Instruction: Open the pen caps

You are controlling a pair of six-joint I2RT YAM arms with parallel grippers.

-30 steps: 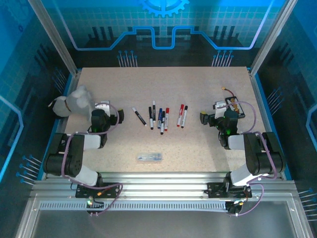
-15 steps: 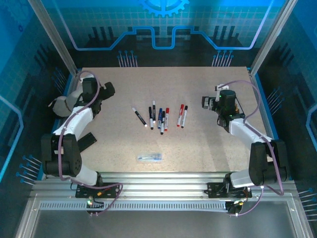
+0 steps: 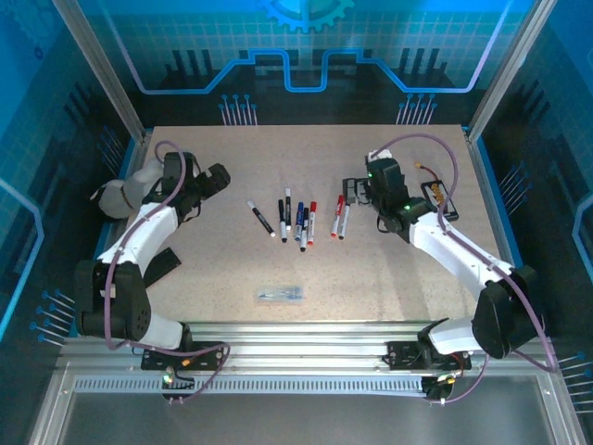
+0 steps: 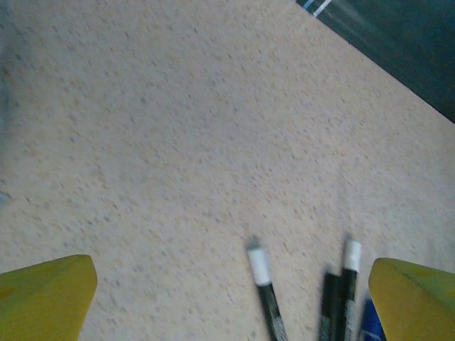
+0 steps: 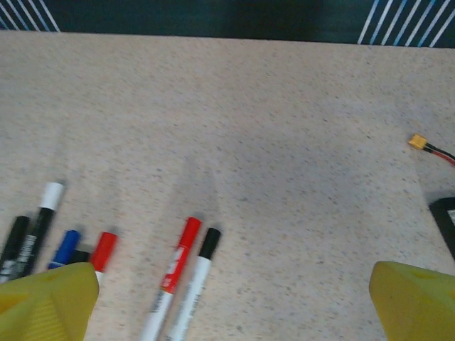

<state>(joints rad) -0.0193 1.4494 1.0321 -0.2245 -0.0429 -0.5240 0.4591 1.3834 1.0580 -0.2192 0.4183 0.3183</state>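
— What is lying on that speckled table (image 3: 389, 269) of yours?

— I am looking at the pens (image 3: 298, 221), all lying flat beyond the clear wrapper (image 3: 280, 294), on its far side from my bases. I am counting eight: one slanting beyond and left of the wrapper, five bunching straight beyond it, and two pairing up beyond and to its right. There is one wrapper only.

— And the pen caps (image 5: 189, 230)?

— Each seems to be sitting on its pen. I am seeing two red and at least one blue; the rest are black or too small to call.

— Your jaws?

— Both are standing wide apart and holding nothing. My left gripper (image 3: 219, 176) is hanging beyond and well left of the wrapper. My right gripper (image 3: 352, 191) is hovering just beside the right-hand pair.

— How will they handle?

— I am expecting light, stiff, smooth plastic, round and keen to roll. I am judging it best to pinch a barrel mid-length with one gripper and its short cap with the other, pulling straight along the pen.
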